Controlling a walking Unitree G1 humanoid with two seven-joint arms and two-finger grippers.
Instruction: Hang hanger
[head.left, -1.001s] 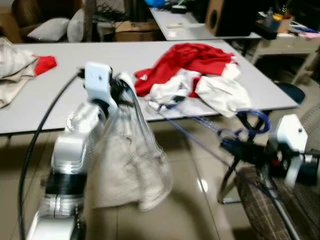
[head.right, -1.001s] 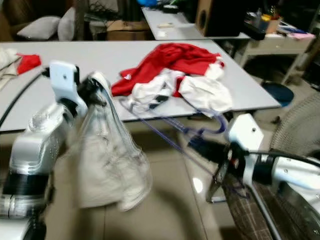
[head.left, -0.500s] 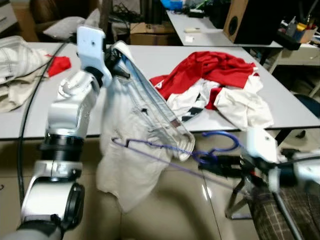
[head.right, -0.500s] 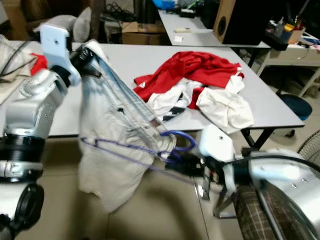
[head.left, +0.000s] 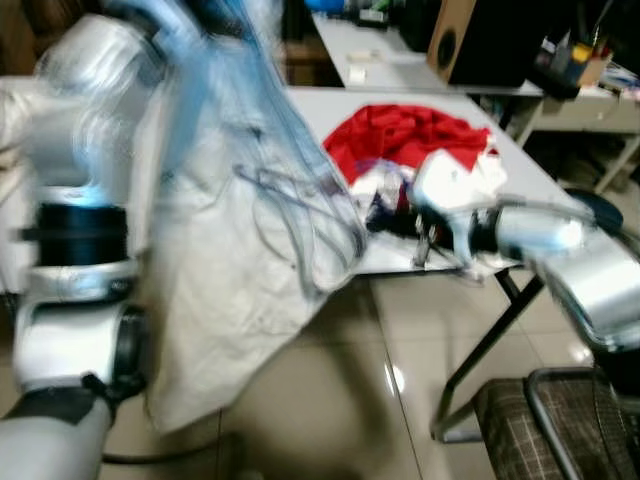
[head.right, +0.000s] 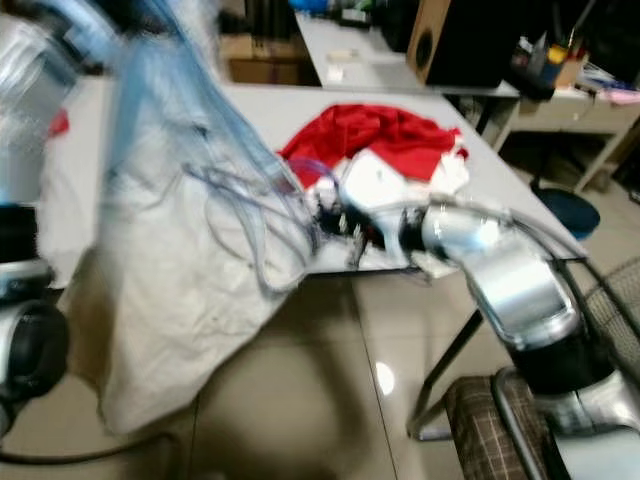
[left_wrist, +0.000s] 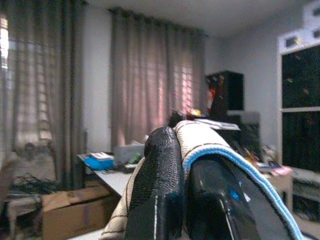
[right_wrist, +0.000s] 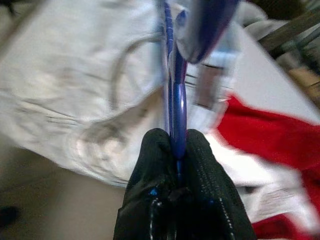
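On the left, the left gripper (left_wrist: 182, 200) is raised high, its fingers (left_wrist: 155, 190) pressed together on a fold of the pale garment (head.left: 240, 250), pinching a blue-edged hem between them. The cloth hangs from that grip in a long drape, down past the edge of the grey counter (head.left: 310, 105) toward the tiled floor (head.left: 360, 400). The head views are blurred, so fine detail in the cloth is hard to read.

Further right, the right gripper (right_wrist: 172, 165) reaches across in front of the counter, its fingers (right_wrist: 150, 160) clamped on the thin blue hanger (right_wrist: 175, 100). The hanger runs from the fingers straight toward the hanging garment, and it appears to be at or inside the cloth; I cannot tell how far in it sits. Behind the right arm a heap of red and white clothes (head.left: 410, 140) lies on the counter.

The likely trouble from here is the hanger snagging a fold rather than entering the neck or waist opening, which could drag the cloth out of the left pinch. The thin wire could also twist between the right fingers under the garment's weight. A plaid chair (head.left: 540, 420) stands close under the right arm and could catch it.
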